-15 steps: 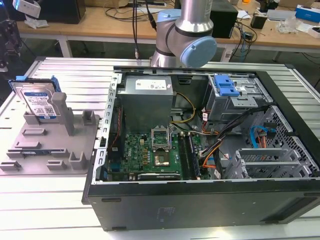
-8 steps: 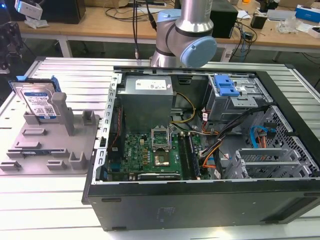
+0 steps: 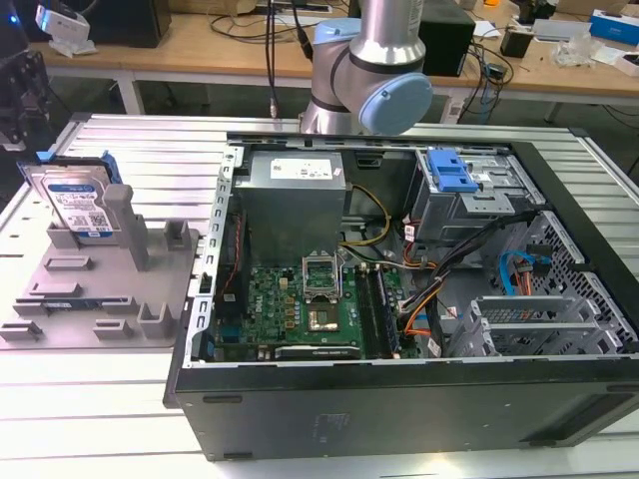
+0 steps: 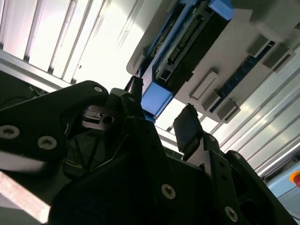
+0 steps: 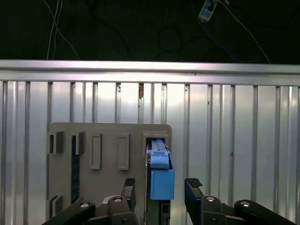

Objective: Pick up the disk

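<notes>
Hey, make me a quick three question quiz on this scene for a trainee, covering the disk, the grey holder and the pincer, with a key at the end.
1. True or false: the disk lies flat on its label side.
2. Pick one. The pincer is: A) shut on the disk, B) open, holding nothing, C) shut on a cable.
3. Fill the gap: in the exterior view, the grey holder carrying the disk sits to the ____ of the open computer case.
Key: 1 false, it stands on edge in the holder; 2 B; 3 left.

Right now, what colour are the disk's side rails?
Blue; the disk shows best in the first wrist view.
</notes>
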Available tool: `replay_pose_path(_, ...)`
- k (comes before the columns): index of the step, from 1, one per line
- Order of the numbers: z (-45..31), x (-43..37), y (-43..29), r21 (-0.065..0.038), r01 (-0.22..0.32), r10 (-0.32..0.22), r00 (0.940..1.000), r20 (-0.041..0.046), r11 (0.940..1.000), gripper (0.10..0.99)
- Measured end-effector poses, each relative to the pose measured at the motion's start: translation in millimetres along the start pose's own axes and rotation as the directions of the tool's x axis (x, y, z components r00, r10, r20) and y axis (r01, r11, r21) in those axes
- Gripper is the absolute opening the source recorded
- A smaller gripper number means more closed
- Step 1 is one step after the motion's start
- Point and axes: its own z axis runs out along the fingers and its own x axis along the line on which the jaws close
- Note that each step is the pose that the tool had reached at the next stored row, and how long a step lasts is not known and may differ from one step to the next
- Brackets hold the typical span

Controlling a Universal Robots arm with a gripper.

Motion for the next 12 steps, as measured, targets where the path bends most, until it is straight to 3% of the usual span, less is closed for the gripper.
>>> replay_pose_path(12, 17.2, -0.5, 2.1, 0.003, 0.001, -0.001, 1.0, -0.0006, 1.0, 0.541)
